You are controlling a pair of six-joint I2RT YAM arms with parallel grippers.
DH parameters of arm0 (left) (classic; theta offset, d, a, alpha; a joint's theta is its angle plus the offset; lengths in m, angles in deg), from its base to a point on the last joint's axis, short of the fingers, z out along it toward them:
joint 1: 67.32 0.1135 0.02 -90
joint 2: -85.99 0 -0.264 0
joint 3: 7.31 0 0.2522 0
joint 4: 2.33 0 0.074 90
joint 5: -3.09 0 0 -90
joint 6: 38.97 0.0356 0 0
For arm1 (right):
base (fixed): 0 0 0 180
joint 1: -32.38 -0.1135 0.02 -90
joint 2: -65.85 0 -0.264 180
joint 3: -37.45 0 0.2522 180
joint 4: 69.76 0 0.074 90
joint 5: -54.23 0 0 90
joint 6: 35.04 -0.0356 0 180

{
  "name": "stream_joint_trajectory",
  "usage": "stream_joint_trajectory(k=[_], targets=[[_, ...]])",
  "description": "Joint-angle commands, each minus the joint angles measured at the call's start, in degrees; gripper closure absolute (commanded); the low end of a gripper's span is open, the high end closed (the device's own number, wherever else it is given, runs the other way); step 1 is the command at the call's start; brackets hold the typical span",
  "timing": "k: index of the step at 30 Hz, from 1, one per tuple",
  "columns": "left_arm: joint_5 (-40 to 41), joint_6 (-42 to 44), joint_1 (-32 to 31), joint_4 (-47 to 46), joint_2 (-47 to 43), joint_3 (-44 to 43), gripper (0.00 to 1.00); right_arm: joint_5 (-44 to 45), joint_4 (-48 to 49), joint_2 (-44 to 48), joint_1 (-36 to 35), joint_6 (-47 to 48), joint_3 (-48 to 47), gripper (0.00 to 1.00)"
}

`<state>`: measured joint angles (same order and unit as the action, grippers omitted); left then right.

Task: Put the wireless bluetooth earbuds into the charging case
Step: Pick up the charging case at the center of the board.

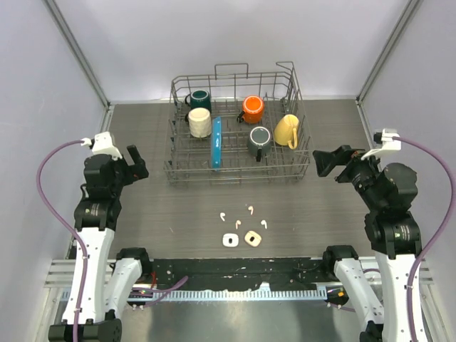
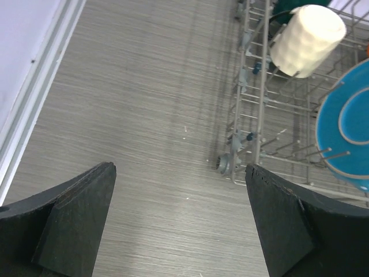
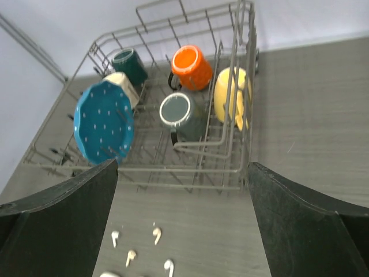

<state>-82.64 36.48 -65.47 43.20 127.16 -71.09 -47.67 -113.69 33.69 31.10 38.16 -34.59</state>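
Observation:
Several tiny stemmed earbuds lie loose on the table's near middle: a white one (image 1: 222, 213), a pinkish one (image 1: 250, 209), another pinkish one (image 1: 238, 224) and a white one (image 1: 263, 224). Just in front of them lie two small open charging cases, one white (image 1: 229, 240) and one beige (image 1: 252, 238). The right wrist view shows the earbuds (image 3: 156, 233) low between its fingers. My left gripper (image 1: 135, 162) (image 2: 179, 167) hangs open at the far left, over bare table. My right gripper (image 1: 324, 162) (image 3: 181, 164) hangs open at the right, well above and away from the earbuds.
A wire dish rack (image 1: 299, 167) stands at the back middle with a teal mug (image 1: 199, 98), cream mug (image 1: 200, 122), orange mug (image 1: 252, 108), grey mug (image 1: 259, 138), yellow mug (image 1: 286, 130) and an upright blue plate (image 1: 216, 142). Walls close in both sides.

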Motion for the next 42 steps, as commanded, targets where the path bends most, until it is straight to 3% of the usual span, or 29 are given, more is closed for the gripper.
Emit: stream_joint_trajectory(k=[1, 5, 10, 16, 23, 27, 33, 36, 42], targets=[[7.4, -2.6, 0.0, -2.3, -1.3, 2.8, 0.00, -7.2, -1.4, 0.8, 0.0, 1.3, 0.3, 0.01], [8.8, 0.9, 0.1, -1.2, 1.1, 4.2, 0.00, -5.6, 0.2, 1.1, 0.0, -3.1, 2.3, 0.01], [11.5, 0.1, 0.0, -0.7, 5.5, 4.1, 0.00, -7.8, -3.0, 1.9, 0.0, 2.6, 2.3, 0.01], [8.2, -3.7, 0.0, 4.5, 2.4, 0.6, 0.00, -19.6, -7.1, 2.8, -0.3, 7.1, 3.6, 0.01], [9.3, -5.1, -1.1, 2.8, -1.9, 3.1, 0.00, -13.9, -21.8, 1.2, -1.0, 8.2, -2.0, 0.01], [6.3, -4.1, -1.1, 3.3, -1.0, 2.6, 0.00, -15.5, -22.1, -5.5, -1.0, 3.4, -2.7, 0.01], [5.9, -3.8, -1.3, 3.2, -2.1, 3.2, 0.00, -4.1, -21.7, -2.5, -1.0, 4.1, -5.4, 0.01], [5.9, -3.6, -1.3, 3.1, -2.0, 3.3, 0.00, -3.3, -26.4, -6.2, -1.1, 5.0, -6.2, 0.01], [5.3, -3.4, -1.3, 2.9, -1.4, 3.4, 0.00, -4.0, -25.2, -4.4, -1.0, 4.1, -5.9, 0.01]])
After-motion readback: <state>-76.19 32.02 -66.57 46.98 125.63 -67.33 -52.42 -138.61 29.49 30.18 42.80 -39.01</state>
